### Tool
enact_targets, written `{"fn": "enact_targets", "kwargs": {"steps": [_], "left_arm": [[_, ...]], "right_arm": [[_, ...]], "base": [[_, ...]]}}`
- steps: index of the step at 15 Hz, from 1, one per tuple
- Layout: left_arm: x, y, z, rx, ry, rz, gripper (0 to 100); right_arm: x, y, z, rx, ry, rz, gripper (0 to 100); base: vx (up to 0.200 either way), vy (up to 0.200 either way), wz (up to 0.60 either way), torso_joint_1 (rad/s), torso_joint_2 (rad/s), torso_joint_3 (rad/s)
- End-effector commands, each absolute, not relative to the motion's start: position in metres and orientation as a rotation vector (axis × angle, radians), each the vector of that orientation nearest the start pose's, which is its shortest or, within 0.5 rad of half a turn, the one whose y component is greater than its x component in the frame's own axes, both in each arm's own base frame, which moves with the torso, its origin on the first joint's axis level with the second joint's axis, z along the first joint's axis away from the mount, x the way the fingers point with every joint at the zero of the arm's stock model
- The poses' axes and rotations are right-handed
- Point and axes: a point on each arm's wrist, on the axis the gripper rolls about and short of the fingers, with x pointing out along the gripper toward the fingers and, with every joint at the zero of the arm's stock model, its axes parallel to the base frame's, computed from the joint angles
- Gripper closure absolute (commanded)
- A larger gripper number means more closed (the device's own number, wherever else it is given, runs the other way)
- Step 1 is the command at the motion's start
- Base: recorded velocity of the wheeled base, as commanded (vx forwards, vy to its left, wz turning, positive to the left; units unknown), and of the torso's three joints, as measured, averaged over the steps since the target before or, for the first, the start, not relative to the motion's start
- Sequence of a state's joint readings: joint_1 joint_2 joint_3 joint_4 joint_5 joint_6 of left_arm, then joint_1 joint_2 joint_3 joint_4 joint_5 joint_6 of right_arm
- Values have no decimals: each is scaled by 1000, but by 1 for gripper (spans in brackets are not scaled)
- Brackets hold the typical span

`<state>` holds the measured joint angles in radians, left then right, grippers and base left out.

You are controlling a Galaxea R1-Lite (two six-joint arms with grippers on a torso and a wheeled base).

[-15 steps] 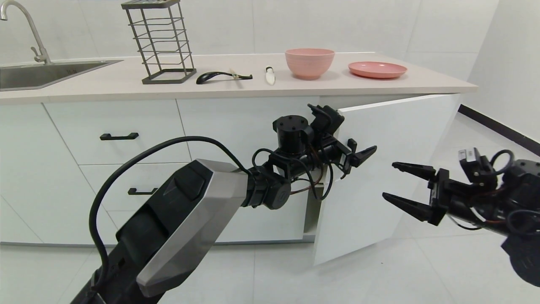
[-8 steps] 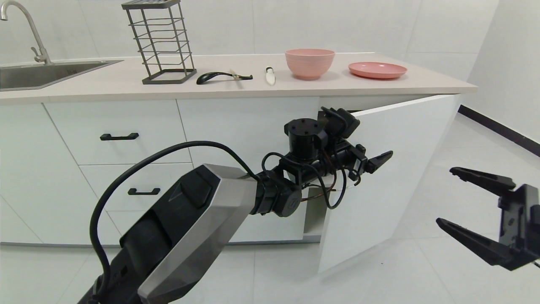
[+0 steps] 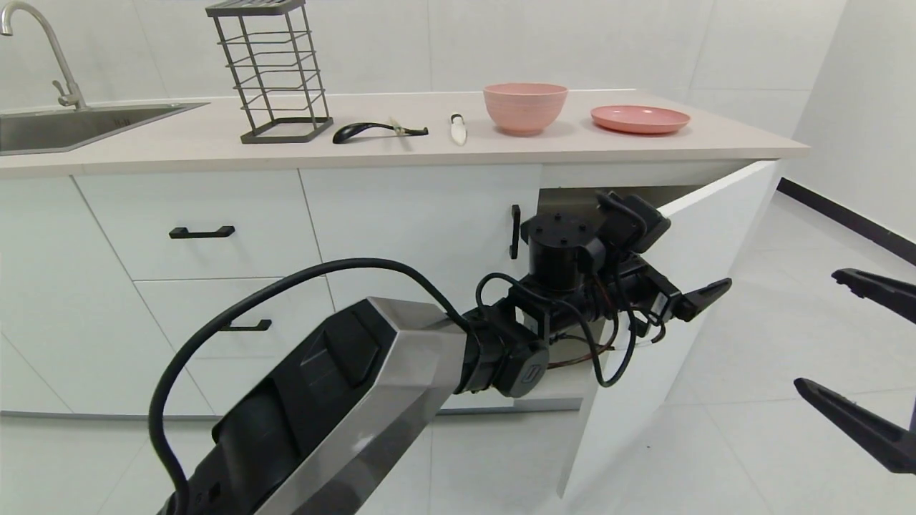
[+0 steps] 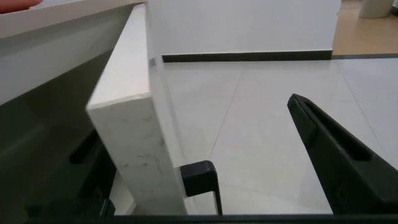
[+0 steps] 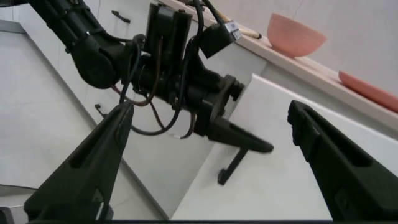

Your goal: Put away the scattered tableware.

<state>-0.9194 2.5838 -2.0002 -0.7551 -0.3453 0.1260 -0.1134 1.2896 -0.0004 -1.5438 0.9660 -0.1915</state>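
- While the pink bowl (image 3: 525, 106), pink plate (image 3: 640, 117) and black spoon (image 3: 365, 130) lie on the counter (image 3: 215, 146), the head view has the left gripper (image 3: 698, 297) at the open cabinet door's (image 3: 715, 214) free edge; the right gripper (image 3: 816, 329) hangs apart, spread wide, empty.
- Left wrist view: the door's edge stands between spread jaws, clear of the visible finger (image 4: 336, 162).
- Right wrist view: a left finger lies along the door's outer face by the handle (image 5: 229, 169).

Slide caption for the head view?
Left end effector at the edge of the open cabinet door; pink bowl, plate and black spoon on the countertop.
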Motion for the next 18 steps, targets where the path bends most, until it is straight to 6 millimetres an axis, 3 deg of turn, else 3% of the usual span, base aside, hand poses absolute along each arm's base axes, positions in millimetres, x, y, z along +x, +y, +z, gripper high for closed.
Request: {"fn": "enact_targets", "kwargs": {"steps": [1,4,18], "left_arm": [[311,-443,145,50,-260,-1271,0],[307,-445,145,50,-259,-1279,0],[251,-483,131,42,-230,-1397,0]], "right_arm": [[123,6,169,-334,-341,832,0],[120,7,171,-355,-360,831,0],[100,13,183,-414,-474,860,0]], "base": [[0,0,0,0,0,0],[0,0,0,0,0,0],[0,0,0,0,0,0]]}}
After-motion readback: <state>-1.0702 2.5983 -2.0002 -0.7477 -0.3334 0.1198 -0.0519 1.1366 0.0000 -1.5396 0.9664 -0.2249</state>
